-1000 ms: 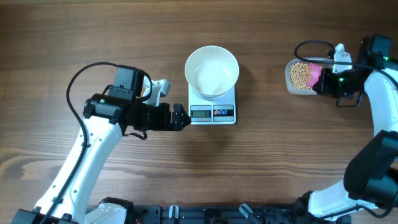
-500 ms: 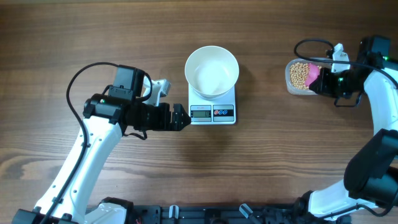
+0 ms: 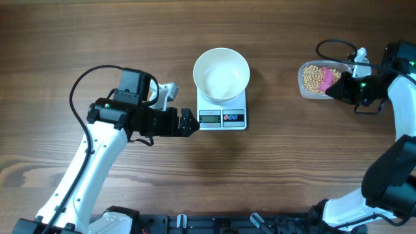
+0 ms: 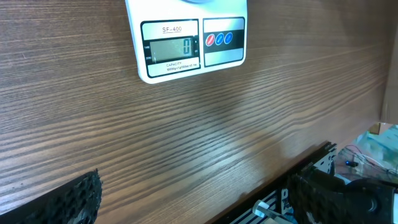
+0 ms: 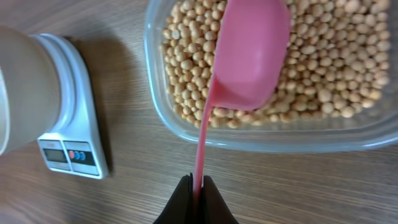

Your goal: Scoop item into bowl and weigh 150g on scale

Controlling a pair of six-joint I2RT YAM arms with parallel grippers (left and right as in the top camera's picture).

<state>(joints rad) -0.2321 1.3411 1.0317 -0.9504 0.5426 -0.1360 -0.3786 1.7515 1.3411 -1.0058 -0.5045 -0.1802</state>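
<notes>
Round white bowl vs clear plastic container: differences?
The round white bowl is empty; the clear rounded-rectangular plastic container holds tan beans, a pink scoop over them. The bowl sits on the white scale; the container sits on the wooden table. Both are open-topped.

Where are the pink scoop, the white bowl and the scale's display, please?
pink scoop [image 5: 252, 53], right wrist view, middle of its cup.
white bowl [image 3: 221, 75], overhead view, its bare inside.
scale's display [image 4: 173, 48], left wrist view, the grey screen.
</notes>
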